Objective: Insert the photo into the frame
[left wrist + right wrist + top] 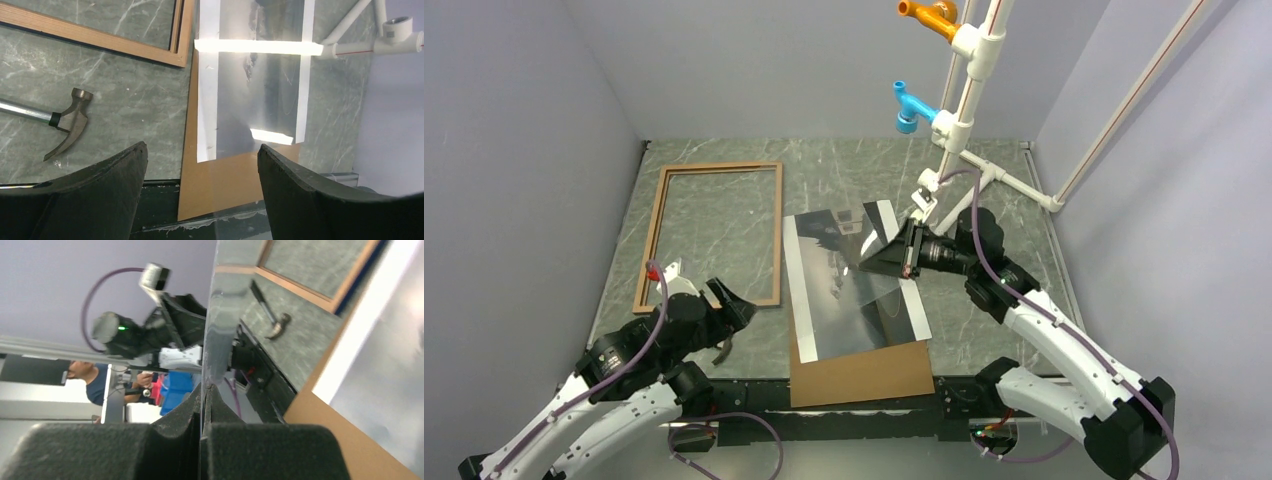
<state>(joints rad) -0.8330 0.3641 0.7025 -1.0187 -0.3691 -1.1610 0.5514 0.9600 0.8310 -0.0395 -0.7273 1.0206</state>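
The frame (724, 167) lies flat at the left of the table, brown side up, its corner showing in the left wrist view (100, 42). The photo (854, 290) lies face up in the middle on a brown backing board (864, 375). My right gripper (869, 262) hovers over the photo's far right part, shut on the edge of a clear pane (220, 315), which stands edge-on between its jaws (205, 387). The photo (385, 375) stays flat below it. My left gripper (202, 150) is open and empty, near the frame's near right corner (736, 300).
A hammer (70, 120) lies on the table just in front of the frame, beside my left arm. A white pipe stand (964, 110) with orange and blue fittings rises at the back right. Grey walls close in the table on three sides.
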